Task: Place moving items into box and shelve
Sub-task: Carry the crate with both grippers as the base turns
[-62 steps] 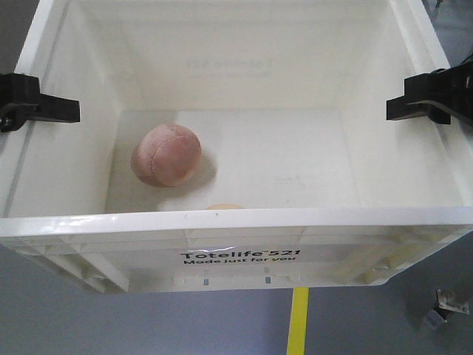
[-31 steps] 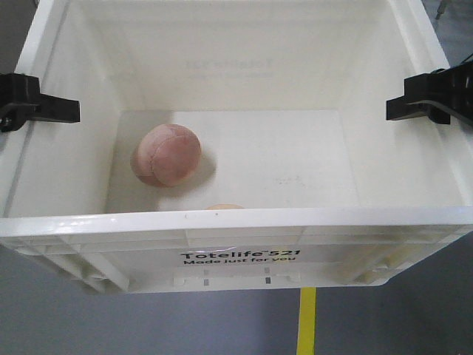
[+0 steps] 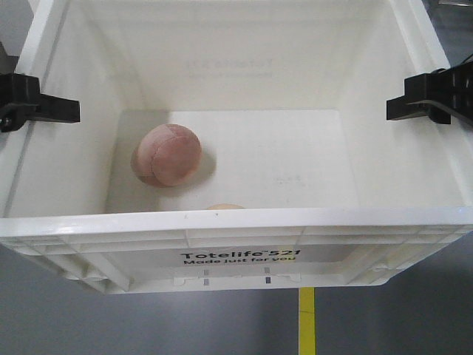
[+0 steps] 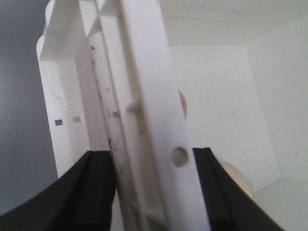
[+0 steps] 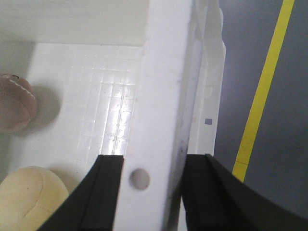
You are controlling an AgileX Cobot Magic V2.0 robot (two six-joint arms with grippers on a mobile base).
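The large white box (image 3: pixel 236 223) with black "Totelife 521" print hangs above the floor between my two grippers. My left gripper (image 3: pixel 41 107) is shut on its left rim, and the left wrist view (image 4: pixel 153 161) shows the rim wall (image 4: pixel 144 86) clamped between the black fingers. My right gripper (image 3: pixel 423 100) is shut on the right rim (image 5: pixel 163 72), seen close in the right wrist view (image 5: pixel 153 163). The dusty pink ball (image 3: pixel 166 154) (image 5: pixel 14 103) lies on the box floor at left. The yellow ball (image 3: pixel 224 206) (image 5: pixel 29 199) (image 4: pixel 238 180) is mostly hidden behind the near rim.
Grey floor lies below the box. A yellow floor line (image 3: pixel 306 322) runs under the front edge and also shows to the right of the box in the right wrist view (image 5: pixel 262 96).
The floor under the box has shifted: the yellow line slid right and a small object at lower right left the view. The box front has not moved. Both grips are unchanged.
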